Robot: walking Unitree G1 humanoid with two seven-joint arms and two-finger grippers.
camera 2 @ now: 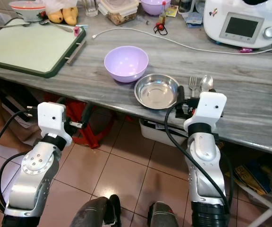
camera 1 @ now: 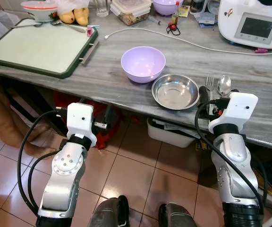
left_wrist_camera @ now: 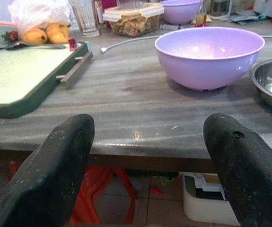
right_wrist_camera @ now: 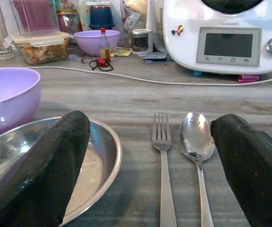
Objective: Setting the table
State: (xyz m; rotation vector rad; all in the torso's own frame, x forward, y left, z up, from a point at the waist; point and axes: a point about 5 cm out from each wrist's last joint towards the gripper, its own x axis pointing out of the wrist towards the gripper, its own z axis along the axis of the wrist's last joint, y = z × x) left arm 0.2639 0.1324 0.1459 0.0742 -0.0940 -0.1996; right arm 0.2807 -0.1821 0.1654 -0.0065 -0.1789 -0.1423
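Beside the steel plate (right_wrist_camera: 103, 156), my right pincer (right_wrist_camera: 150, 170) gapes over fork (right_wrist_camera: 163, 161) and spoon (right_wrist_camera: 197, 142); closing now would pinch neither. Left pincer (left_wrist_camera: 148, 165) idles open.

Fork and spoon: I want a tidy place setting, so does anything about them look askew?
No. The fork and spoon lie side by side, parallel, just right of the metal plate. Nothing looks spilled.
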